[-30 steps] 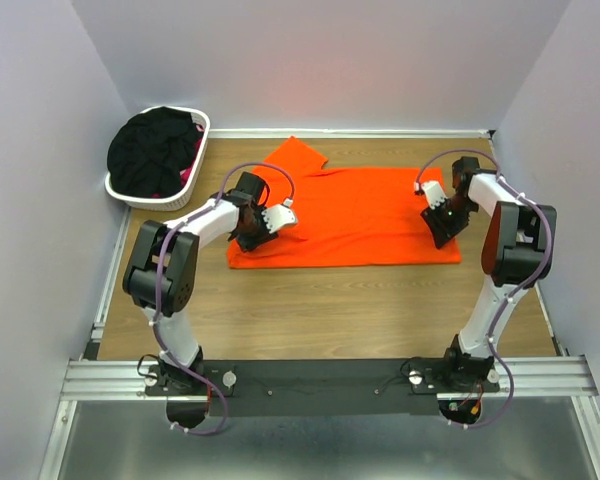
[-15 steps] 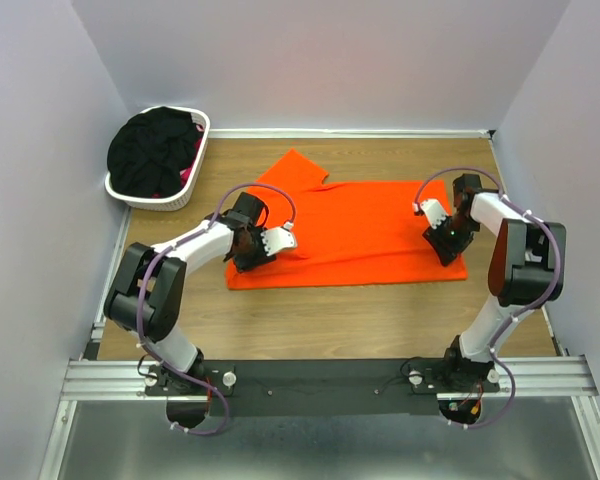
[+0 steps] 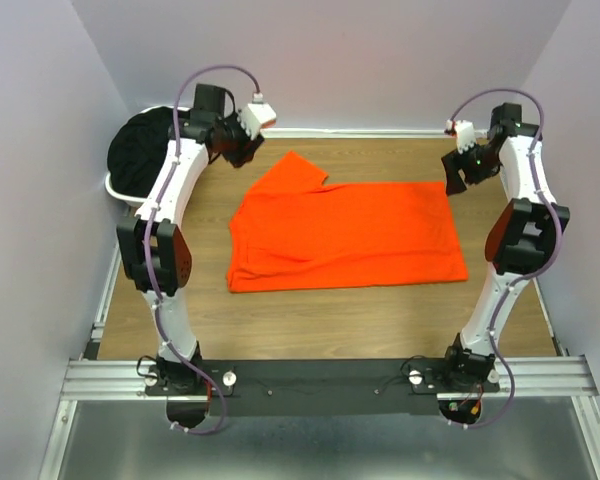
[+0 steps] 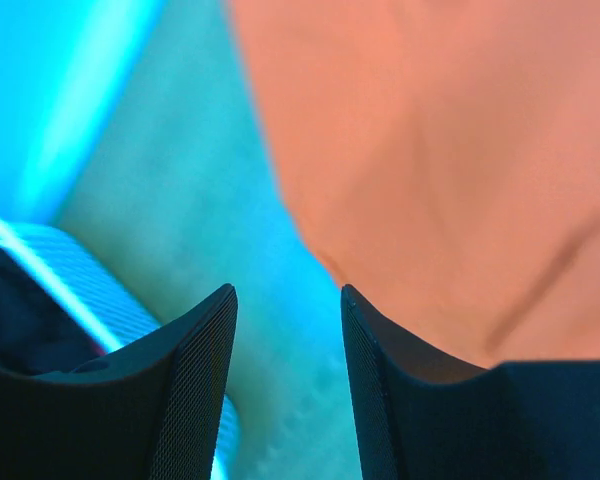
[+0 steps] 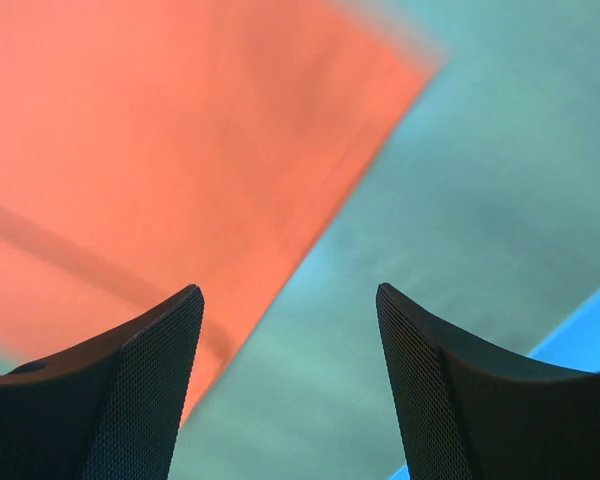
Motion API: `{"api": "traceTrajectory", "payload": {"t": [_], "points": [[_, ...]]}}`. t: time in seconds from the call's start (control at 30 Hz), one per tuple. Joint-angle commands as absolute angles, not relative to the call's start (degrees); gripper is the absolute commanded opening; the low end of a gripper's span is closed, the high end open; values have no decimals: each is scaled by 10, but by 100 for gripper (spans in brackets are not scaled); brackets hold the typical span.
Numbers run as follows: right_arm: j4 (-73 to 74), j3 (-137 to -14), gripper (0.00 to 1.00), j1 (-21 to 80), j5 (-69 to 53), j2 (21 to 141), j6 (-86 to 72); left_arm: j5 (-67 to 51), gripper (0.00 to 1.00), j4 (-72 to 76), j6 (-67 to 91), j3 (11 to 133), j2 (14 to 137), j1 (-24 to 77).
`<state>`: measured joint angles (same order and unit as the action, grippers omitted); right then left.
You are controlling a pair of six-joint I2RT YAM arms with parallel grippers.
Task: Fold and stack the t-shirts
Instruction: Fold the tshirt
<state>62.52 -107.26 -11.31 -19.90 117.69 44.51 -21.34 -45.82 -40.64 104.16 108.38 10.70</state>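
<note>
The orange t-shirt (image 3: 345, 235) lies spread flat on the wooden table, one sleeve pointing to the back left. Black t-shirts (image 3: 140, 150) are heaped in the white basket. My left gripper (image 3: 238, 148) hangs raised at the back left, between the basket and the orange sleeve. In the left wrist view the left gripper (image 4: 285, 290) is open and empty, with the orange t-shirt (image 4: 440, 160) below to the right. My right gripper (image 3: 460, 170) hangs raised above the shirt's back right corner. It is open and empty (image 5: 290, 290), beside the orange cloth (image 5: 160, 150).
The white laundry basket (image 3: 120, 190) stands in the back left corner, and its ribbed wall (image 4: 80, 290) shows beside the left fingers. Walls close in the table at the left, back and right. Bare wood (image 3: 330, 320) lies between the shirt and the arm bases.
Both grippers let go of the orange t-shirt's side edges, opened, and rose toward the back. The shirt was drawn a little toward the front and now lies flat.
</note>
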Motion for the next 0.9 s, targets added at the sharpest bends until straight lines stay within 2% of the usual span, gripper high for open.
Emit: {"api": "traceTrajectory", "payload": {"t": [0.0,0.1,0.23,0.57,0.87], "points": [[643,-1246,77,-116,-258,1288,374,-278,54,-406,-291,1177,1187,94],[623,-1355,74,-116,-242,1379,337,-265,54,-355,-227,1258,1243,93],[569,-1404,71,-115,-226,1447,298,-272,54,-302,-163,1328,1337,93],[500,-1376,70,-115,-241,1498,272,-254,56,-222,-114,1371,1442,98],[495,-1344,55,-115,-241,1509,271,-215,59,-247,-144,1417,1500,120]]}}
